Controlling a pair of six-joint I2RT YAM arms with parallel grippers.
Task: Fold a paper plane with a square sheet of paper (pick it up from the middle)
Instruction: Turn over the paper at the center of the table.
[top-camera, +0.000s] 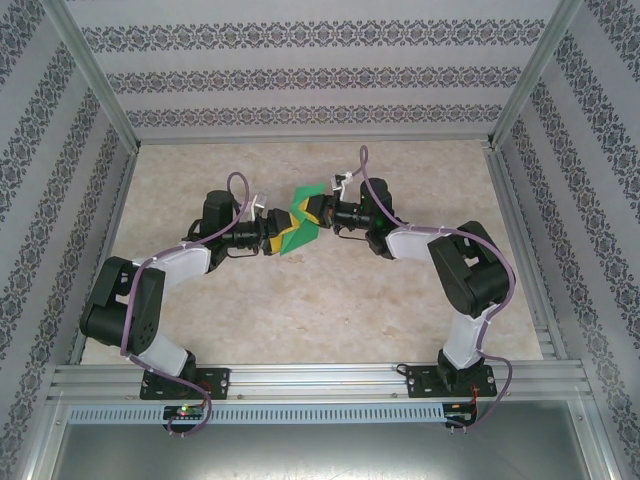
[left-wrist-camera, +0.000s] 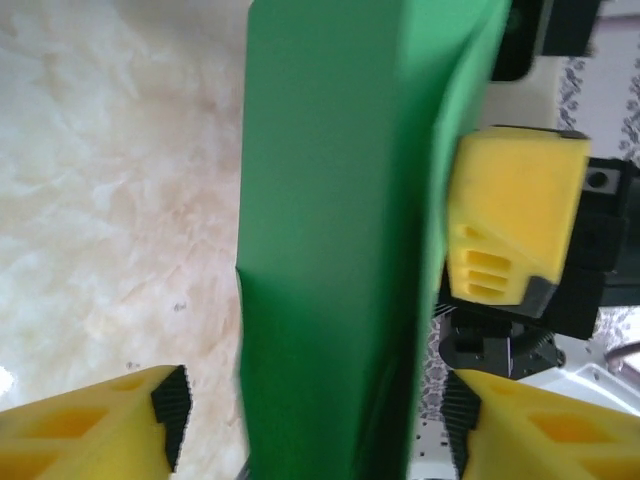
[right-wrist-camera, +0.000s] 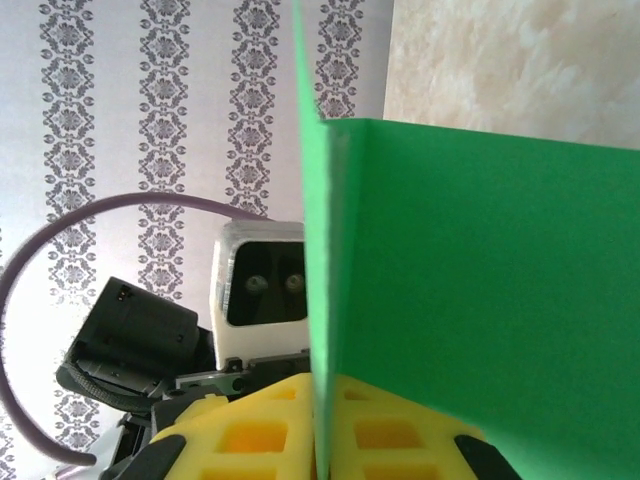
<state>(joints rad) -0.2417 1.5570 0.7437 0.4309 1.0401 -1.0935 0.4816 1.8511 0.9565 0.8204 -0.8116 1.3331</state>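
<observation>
Right claw (right-wrist-camera: 320, 425) pinching paper (right-wrist-camera: 480, 300), left claw (left-wrist-camera: 312, 425) astride

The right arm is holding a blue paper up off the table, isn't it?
Not blue. The paper is green, as the right wrist view shows. The right end effector does hold it up off the table.

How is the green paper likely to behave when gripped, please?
Probably floppy: the green paper curves along its free edge. Likely very light: the right gripper holds it up by one pinched edge. Its fold may stiffen it slightly.
</observation>
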